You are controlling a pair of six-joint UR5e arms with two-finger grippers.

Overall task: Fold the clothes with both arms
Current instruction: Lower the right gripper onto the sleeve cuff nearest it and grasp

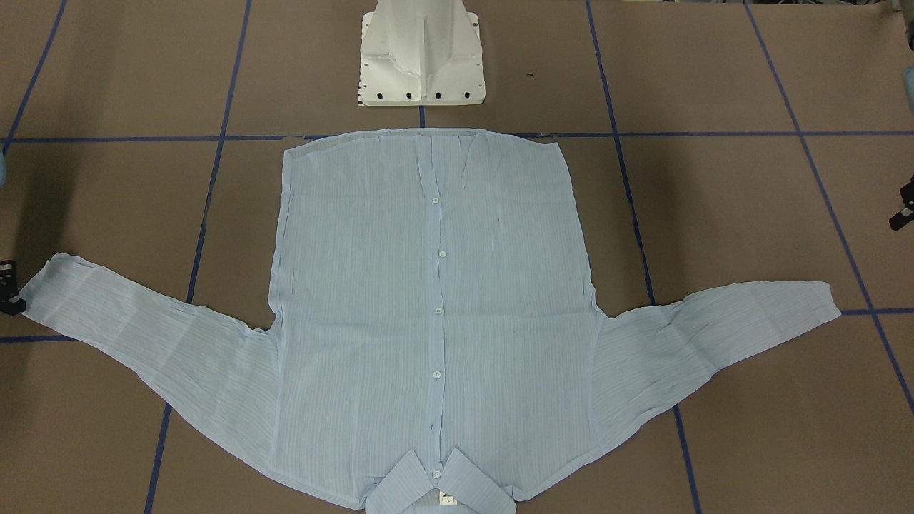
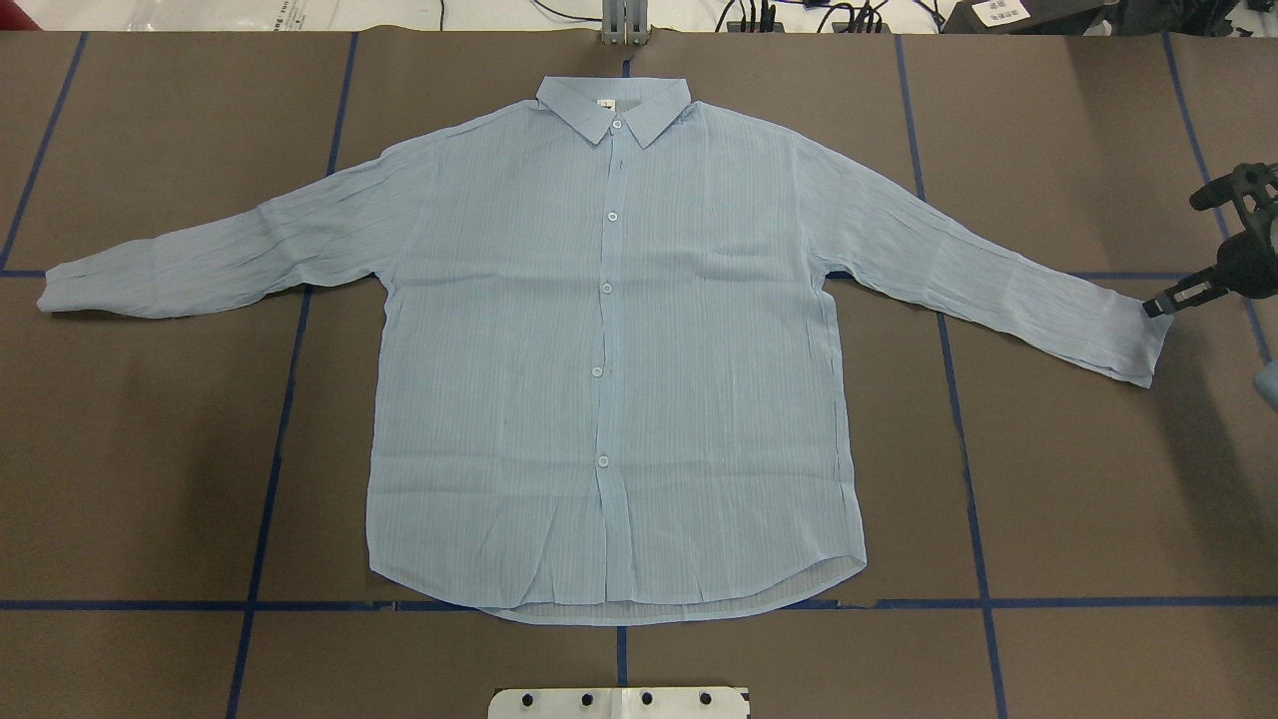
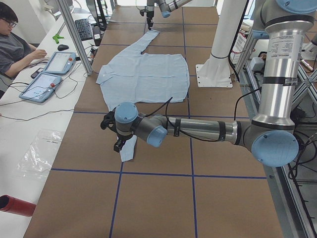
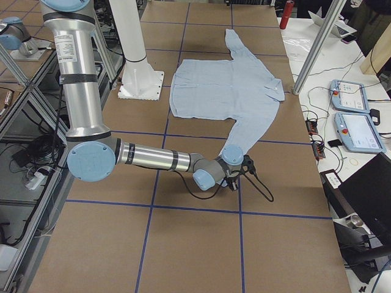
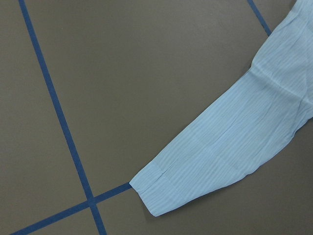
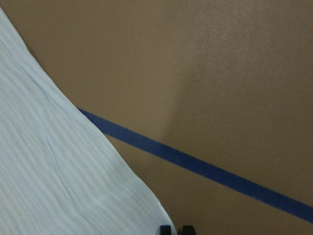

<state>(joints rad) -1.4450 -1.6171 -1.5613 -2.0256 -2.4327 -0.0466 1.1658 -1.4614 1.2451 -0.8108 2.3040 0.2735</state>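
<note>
The light-blue shirt (image 2: 609,350) lies flat and buttoned, front up, with its collar (image 2: 611,108) at the far edge and both sleeves spread sideways. My right gripper (image 2: 1158,305) sits low at the right cuff (image 2: 1138,345). In the right wrist view its fingertips (image 6: 166,229) stand close together at the cuff's corner (image 6: 146,210); I cannot tell if cloth is pinched. My left gripper (image 3: 118,144) hovers above the table by the left cuff (image 5: 156,193), and only a black part of the left gripper (image 1: 902,207) shows from the front. I cannot tell whether it is open or shut.
The white pedestal base (image 1: 421,57) stands just behind the shirt's hem. Blue tape lines (image 2: 290,399) grid the brown table. A person (image 3: 15,49) sits at a side bench with two tablets (image 3: 49,74). Metal posts (image 3: 74,34) rise along the far edge.
</note>
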